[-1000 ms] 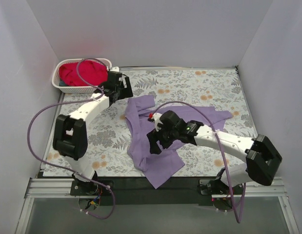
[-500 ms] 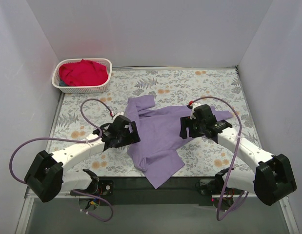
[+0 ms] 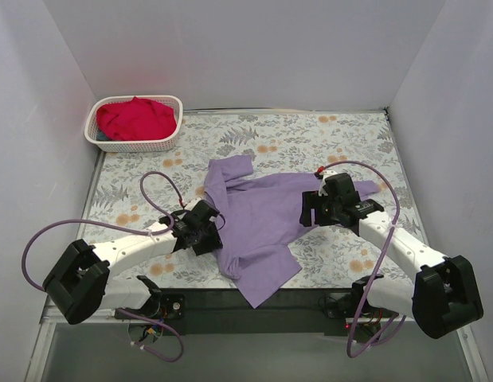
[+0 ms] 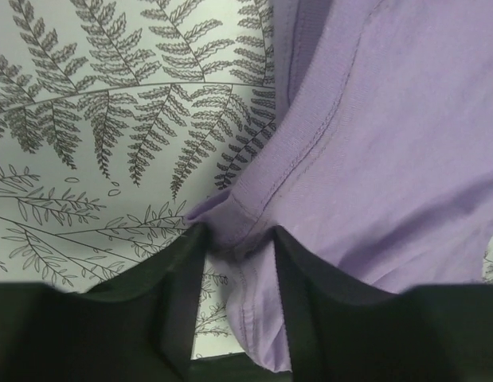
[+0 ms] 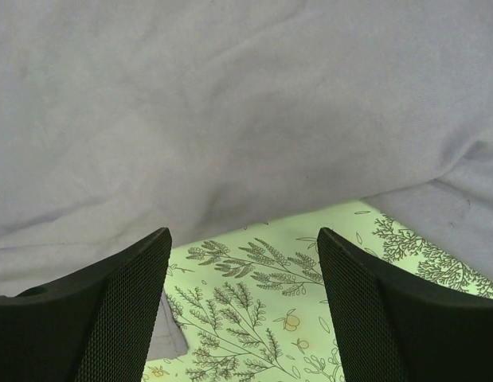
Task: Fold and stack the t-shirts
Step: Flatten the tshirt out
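Right now the left claw (image 4: 236, 239) is clenched on the soft light-purple cloth t-shirt (image 4: 373, 143). A stitched hem fold is bunched btwn its two black fingers (image 4: 178, 302), touching both. The grip is at the shirt's edge, w/ the grey fern-print tablecloth (image 4: 95, 119) just beside it.

The right claw (image 5: 242, 294) is released. Its black mesh-faced fingers (image 5: 111, 318) are spread wide w/ only printed tablecloth btwn them. The purple shirt's edge lies just past the tips; can't tell if it touches them.

From above, the purple shirt sprawls crumpled across mid-table w/ one arm at each side, its near corner reaching over the dark front strip (image 3: 206, 298). A bright red crumpled t-shirt (image 3: 134, 118) sits heaped in the white plastic lattice basket (image 3: 93, 137) at the far left corner, well apart from both arms.
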Tool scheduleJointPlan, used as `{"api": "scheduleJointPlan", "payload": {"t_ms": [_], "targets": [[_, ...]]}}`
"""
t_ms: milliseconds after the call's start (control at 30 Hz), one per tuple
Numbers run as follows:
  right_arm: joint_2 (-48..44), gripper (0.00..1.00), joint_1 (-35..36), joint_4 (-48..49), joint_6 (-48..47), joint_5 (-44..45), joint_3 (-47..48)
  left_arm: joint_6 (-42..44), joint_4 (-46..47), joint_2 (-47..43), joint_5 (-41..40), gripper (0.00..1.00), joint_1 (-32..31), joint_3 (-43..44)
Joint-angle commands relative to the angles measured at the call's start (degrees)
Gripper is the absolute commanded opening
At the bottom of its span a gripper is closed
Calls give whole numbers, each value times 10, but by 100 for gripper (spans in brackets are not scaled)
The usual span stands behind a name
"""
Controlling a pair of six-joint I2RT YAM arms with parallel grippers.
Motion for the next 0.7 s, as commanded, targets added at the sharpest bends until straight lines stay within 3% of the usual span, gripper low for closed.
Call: {"api": "scheduleJointPlan", "payload": {"t_ms": [0,200,333,533,667], "targets": [[-12,68,-8,28,4,-7,-7,-21,6,3,-1,34,-6,8],[-14,68,-31,42,11,-2,-20,-24,-17,-26,-36,0,-6,16],[-18,68,-76,60,32,7,-29,24,-68,-53,-94,0,44,48],[-9,68,-167,92,63,8,-35,145,-69,-113,-66,0,195,74],[3,66,-220,142,108,6,-43,185,-58,-119,-54,0,221,71]]}}
